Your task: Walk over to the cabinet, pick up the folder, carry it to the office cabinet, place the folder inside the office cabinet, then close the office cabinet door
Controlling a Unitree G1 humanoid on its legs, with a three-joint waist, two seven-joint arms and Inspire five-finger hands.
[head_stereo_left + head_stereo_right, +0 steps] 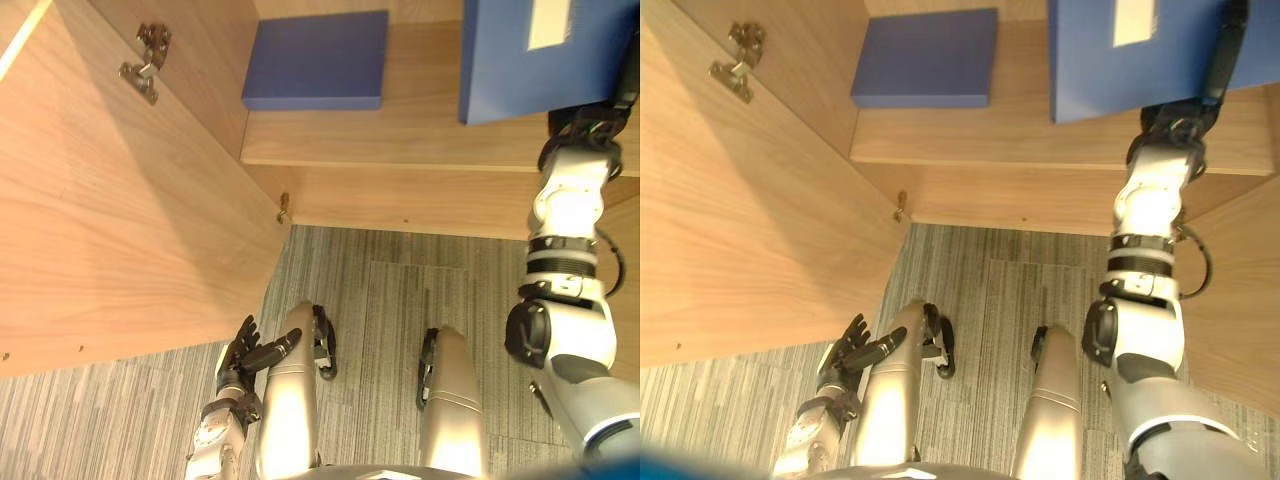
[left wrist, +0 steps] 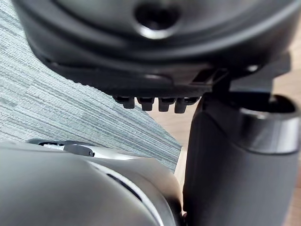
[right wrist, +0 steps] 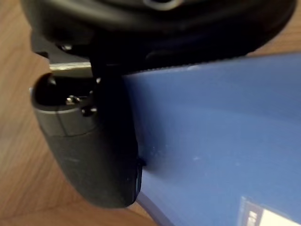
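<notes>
Upper right of the head views: the blue folder (image 1: 520, 70) is held tilted, nearly flat, with a white label near its top edge, over the right part of the wooden shelf (image 1: 400, 130). I cannot tell whether its lower edge touches the shelf.

The right hand (image 1: 585, 122) is at the folder's near edge, and the arm comes up from the lower right of the frame. It is clamped on the folder. In the right wrist view the dark thumb (image 3: 94, 155) lies flat against the blue face. In the right eye view dark fingers (image 1: 1225, 50) run up across the folder's face.

Upper middle: 1 blue binder (image 1: 318, 60) lies flat on the same shelf, well apart from the folder and to its left.

Left side of the frame: the cabinet door (image 1: 110, 220) stands open as a broad wood panel, with a metal hinge (image 1: 145, 65) near its upper left. A small brass fitting (image 1: 284, 208) sits at the bottom corner where the door meets the cabinet front.

Lower left: the left hand (image 1: 245, 355) hangs low over the grey striped carpet (image 1: 400, 320). Its fingers are straight and slightly spread, and it holds nothing.
</notes>
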